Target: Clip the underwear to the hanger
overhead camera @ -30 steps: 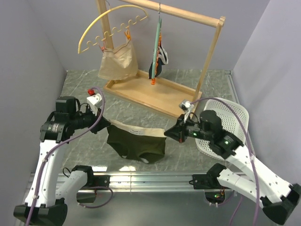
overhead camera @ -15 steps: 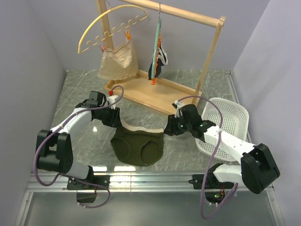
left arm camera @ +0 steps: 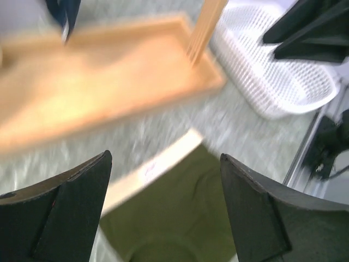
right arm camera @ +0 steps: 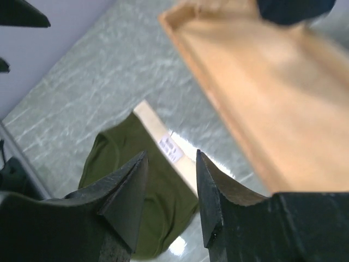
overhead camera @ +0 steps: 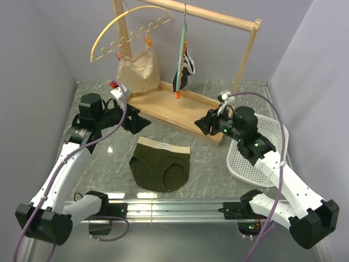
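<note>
1 underwear [overhead camera: 161,169] lies flat outside wooden tray [overhead camera: 163,106].

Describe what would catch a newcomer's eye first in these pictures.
Olive-green briefs lie flat on the marble table, midway between the left arm and right arm. Behind them, a wooden rack holds a teal hanger and a cream hanger with a beige garment clipped on.

Rack tray [overhead camera: 163,106] just behind underwear [overhead camera: 161,170], basket [overhead camera: 242,166] at right, bare marble [overhead camera: 112,164] left
</note>
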`<state>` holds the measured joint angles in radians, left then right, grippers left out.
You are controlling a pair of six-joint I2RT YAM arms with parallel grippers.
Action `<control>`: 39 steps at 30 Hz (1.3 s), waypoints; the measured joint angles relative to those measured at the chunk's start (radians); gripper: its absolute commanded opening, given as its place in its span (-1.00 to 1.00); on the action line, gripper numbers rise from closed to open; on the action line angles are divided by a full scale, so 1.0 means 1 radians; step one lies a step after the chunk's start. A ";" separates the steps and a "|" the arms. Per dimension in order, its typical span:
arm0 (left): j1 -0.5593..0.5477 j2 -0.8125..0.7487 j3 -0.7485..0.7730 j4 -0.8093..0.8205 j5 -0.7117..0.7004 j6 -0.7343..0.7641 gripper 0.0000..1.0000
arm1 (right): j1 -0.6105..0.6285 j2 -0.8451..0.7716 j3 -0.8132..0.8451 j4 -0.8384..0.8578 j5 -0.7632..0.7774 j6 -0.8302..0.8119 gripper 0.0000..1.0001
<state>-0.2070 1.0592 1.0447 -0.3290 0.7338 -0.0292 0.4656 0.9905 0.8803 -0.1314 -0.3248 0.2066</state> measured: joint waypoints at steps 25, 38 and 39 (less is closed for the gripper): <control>-0.283 0.100 0.035 0.500 -0.356 -0.211 0.54 | -0.059 0.289 0.357 0.128 0.175 -0.074 0.30; -0.079 0.387 0.069 0.743 -0.090 -0.246 0.49 | -0.164 0.556 0.619 0.148 -0.093 -0.083 0.27; -0.079 0.407 0.082 0.757 -0.073 -0.246 0.49 | -0.164 0.567 0.620 0.156 -0.115 -0.093 0.27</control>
<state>-0.2863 1.4658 1.1271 0.4278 0.6609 -0.2749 0.3012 1.5578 1.4998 0.0250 -0.4400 0.1131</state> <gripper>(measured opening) 0.743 0.638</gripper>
